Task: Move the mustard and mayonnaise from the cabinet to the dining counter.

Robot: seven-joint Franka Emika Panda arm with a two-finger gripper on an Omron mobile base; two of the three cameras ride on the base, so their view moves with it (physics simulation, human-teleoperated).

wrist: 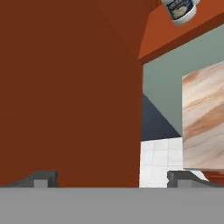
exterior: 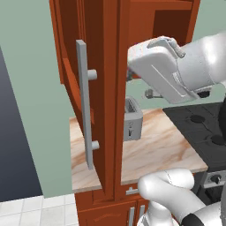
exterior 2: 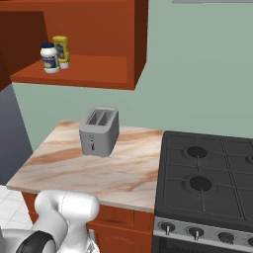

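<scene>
Your two-finger gripper (wrist: 111, 177) has its dark tips spread wide apart with nothing between them, facing a flat reddish-brown wooden wall cabinet (wrist: 70, 87) surface up close.

You can see the small yellow mustard squeeze bottle (exterior 2: 61, 51) standing upright on the open shelf of that cabinet, long axis vertical, label toward the right base camera. Touching or just beside it, slightly nearer the shelf's front edge, stands the squat white mayonnaise jar with the dark blue lid (exterior 2: 49, 58), also upright. In the hand view the jar (wrist: 180, 9) is rolled over and cut off by the top edge, up and to the right of your fingertips and well apart from them.

Below the cabinet, a grey two-slot toaster (exterior 2: 99, 131) sits on the small beige marble countertop (exterior 2: 69, 168). Beside that countertop is a black gas stove (exterior 2: 207, 178).

From the left base view, the cabinet's open door with its long grey bar handle (exterior: 84, 103) and your arm hide the shelf.
</scene>
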